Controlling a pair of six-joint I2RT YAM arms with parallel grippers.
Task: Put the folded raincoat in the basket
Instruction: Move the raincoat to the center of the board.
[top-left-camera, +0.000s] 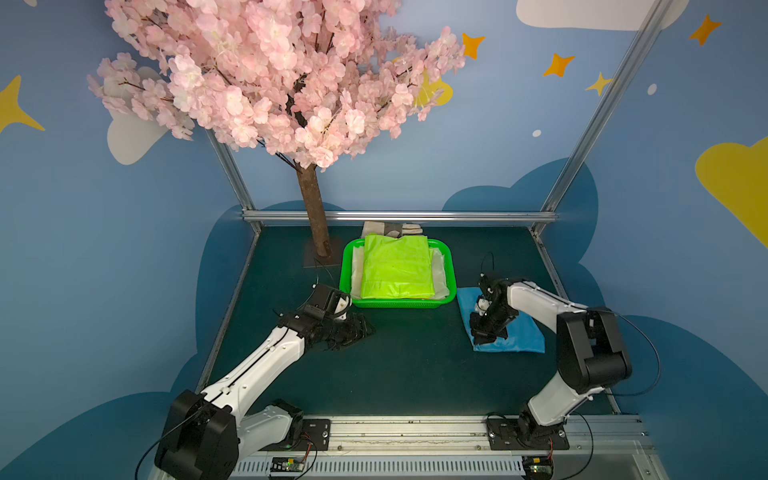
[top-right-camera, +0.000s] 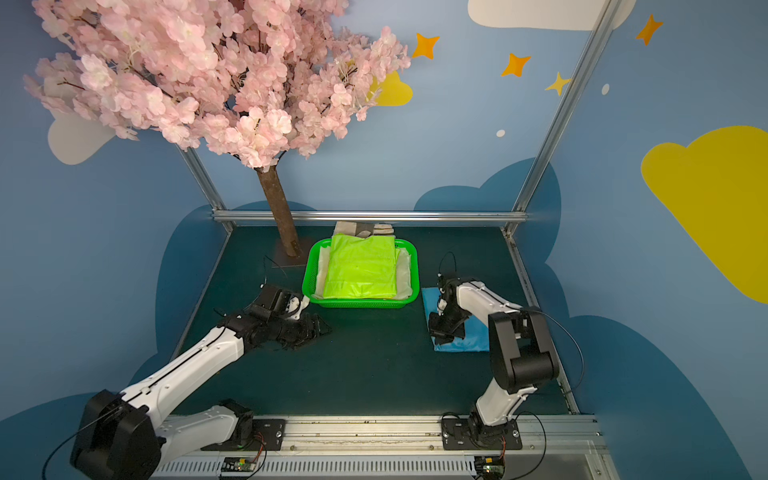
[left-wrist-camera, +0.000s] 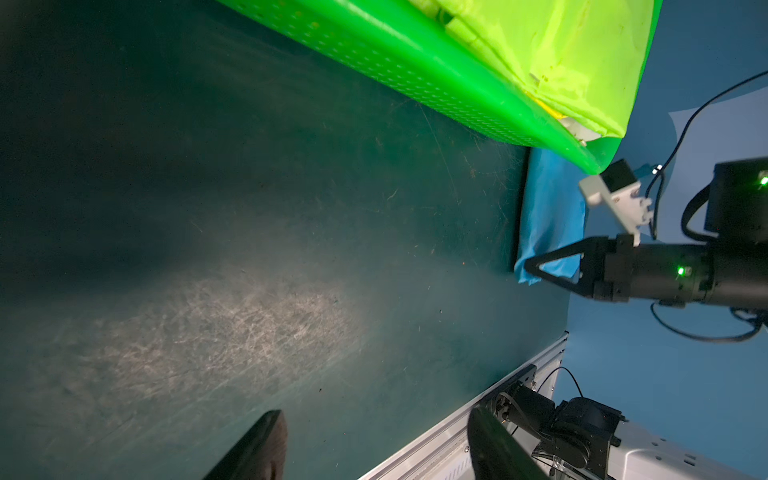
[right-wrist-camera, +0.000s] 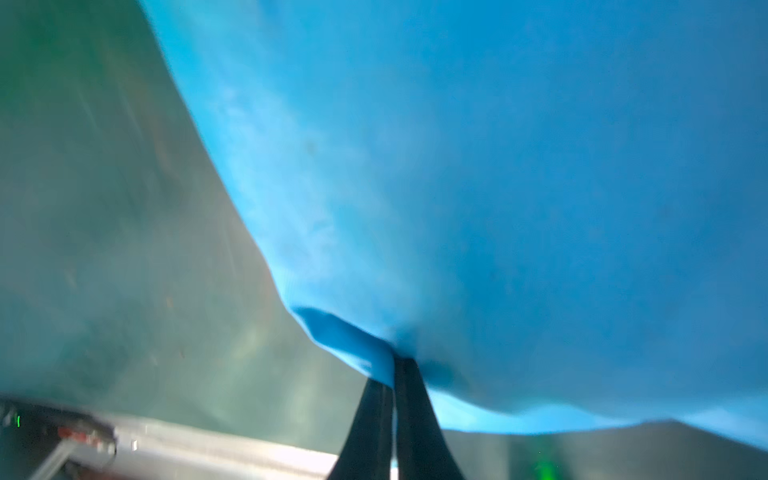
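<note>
A blue folded raincoat (top-left-camera: 524, 337) (top-right-camera: 478, 332) lies on the dark green table, right of the green basket (top-left-camera: 345, 270) (top-right-camera: 309, 274). My right gripper (top-left-camera: 482, 336) (top-right-camera: 441, 336) is shut on the raincoat's near left corner; the right wrist view shows blue fabric (right-wrist-camera: 498, 166) pinched between the jaws of that gripper (right-wrist-camera: 392, 374). In the basket a yellow-green folded raincoat (top-left-camera: 395, 268) rests on a white one. My left gripper (top-left-camera: 365, 330) (left-wrist-camera: 378, 419) hovers open and empty off the basket's front left corner.
A cherry tree trunk (top-left-camera: 316, 216) stands behind the basket's left corner, with blossoms overhead. A pair of pale gloves (top-left-camera: 392, 228) lies behind the basket. Aluminium rails (top-left-camera: 399, 216) border the table at the back and sides.
</note>
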